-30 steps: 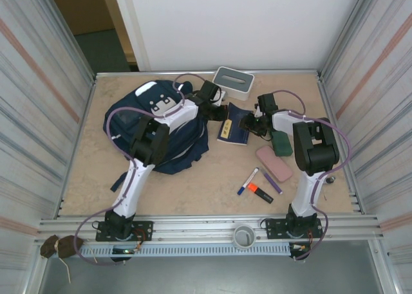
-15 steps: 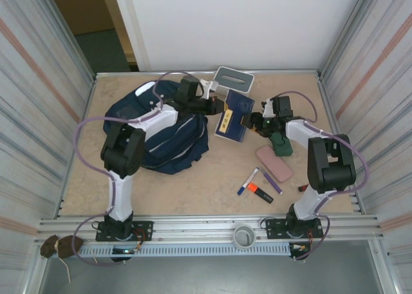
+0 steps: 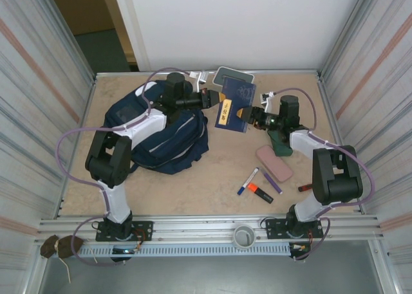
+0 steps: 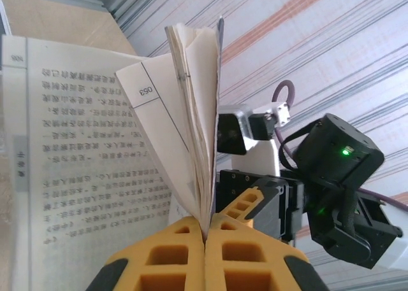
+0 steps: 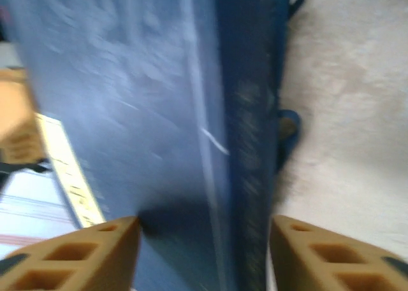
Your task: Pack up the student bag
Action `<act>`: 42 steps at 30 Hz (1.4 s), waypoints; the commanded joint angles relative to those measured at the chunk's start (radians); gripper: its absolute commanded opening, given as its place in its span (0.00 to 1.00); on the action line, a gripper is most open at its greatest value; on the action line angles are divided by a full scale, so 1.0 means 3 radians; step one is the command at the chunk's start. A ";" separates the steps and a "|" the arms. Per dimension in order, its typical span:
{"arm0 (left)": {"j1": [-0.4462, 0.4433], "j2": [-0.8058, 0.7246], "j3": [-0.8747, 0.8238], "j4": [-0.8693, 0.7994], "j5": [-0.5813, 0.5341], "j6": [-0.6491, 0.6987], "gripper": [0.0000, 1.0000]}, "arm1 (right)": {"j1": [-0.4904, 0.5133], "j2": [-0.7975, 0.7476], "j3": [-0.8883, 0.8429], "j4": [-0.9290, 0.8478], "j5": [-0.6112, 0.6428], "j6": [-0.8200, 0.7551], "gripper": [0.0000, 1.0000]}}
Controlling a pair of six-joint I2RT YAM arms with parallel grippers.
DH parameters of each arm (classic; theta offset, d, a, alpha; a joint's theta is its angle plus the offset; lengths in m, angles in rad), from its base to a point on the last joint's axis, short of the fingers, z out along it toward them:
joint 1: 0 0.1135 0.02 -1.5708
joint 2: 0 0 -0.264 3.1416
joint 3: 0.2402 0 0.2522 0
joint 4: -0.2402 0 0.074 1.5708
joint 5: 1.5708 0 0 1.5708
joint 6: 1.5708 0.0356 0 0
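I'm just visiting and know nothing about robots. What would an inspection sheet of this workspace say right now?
Surface: beige table, items scattered on it.
Job's things: student bag lying at left; book held between the claws.
Clutter: white-grey box, pink case, green item, pens.
Claws: left claw shut on the book's pages; right claw closed around the book.
Cables: purple cables looping off both arms.
Surroundings: striped side walls, white back panel.
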State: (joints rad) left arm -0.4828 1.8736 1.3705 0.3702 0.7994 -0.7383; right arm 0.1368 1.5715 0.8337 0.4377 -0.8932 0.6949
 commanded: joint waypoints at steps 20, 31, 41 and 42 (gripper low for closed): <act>-0.0027 -0.1117 -0.0817 -0.2788 -0.2998 0.2951 0.63 | -0.0118 -0.0829 0.0222 -0.1485 0.0431 -0.0450 0.00; -0.0175 -0.0604 -0.0625 -0.3008 -0.3317 0.3075 0.70 | -0.0113 -0.0788 0.0124 -0.1480 0.0400 -0.0424 0.00; -0.0237 -0.0624 -0.0481 -0.2858 -0.3416 0.3065 0.23 | -0.0080 -0.0768 0.0303 -0.1990 0.0375 -0.0681 0.00; -0.0229 -0.0760 -0.0523 -0.2769 -0.3316 0.3053 0.16 | -0.0069 -0.0771 0.0341 -0.2098 0.0372 -0.0723 0.00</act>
State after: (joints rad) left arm -0.5602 1.7374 1.1984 -0.5125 -0.2092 0.1791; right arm 0.1070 1.3518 0.8745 -0.1047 -0.7734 0.5499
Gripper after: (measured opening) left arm 0.206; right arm 0.124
